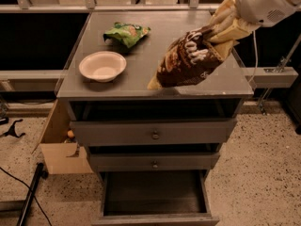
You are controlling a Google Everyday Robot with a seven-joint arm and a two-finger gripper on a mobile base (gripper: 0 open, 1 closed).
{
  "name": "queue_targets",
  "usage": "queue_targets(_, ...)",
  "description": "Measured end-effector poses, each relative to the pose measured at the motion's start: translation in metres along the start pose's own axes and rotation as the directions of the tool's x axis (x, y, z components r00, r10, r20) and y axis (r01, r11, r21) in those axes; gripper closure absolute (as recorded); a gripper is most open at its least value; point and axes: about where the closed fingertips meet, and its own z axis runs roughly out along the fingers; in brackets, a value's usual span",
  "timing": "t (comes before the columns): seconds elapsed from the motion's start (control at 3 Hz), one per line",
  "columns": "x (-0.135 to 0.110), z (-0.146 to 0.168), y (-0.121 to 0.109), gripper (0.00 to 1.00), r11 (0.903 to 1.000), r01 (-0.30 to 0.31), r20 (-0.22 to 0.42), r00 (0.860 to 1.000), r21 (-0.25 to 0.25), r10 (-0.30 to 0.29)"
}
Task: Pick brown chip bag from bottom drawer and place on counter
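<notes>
The brown chip bag (189, 60) hangs tilted over the right front part of the counter (155, 55), its tan lower corner near the front edge. My gripper (221, 28) comes in from the upper right and is shut on the bag's upper end. The bottom drawer (155, 197) stands pulled open below, and its dark inside shows nothing in it.
A white bowl (102, 66) sits on the left of the counter and a small green bag (127, 33) lies behind it. Two knobbed drawers (154, 134) are slightly open. A cardboard box (59, 147) stands left of the cabinet. A cable runs over the speckled floor.
</notes>
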Motion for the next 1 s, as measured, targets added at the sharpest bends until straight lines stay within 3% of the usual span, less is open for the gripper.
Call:
queue_targets(0.67,0.010,0.059,-0.025,1.00,0.9978,0.022,-0.024,1.000,0.062,-0.020)
queue_targets(1.0,0.019,0.087,-0.034,1.00,0.9943,-0.022,0.044,0.999,0.105,0.018)
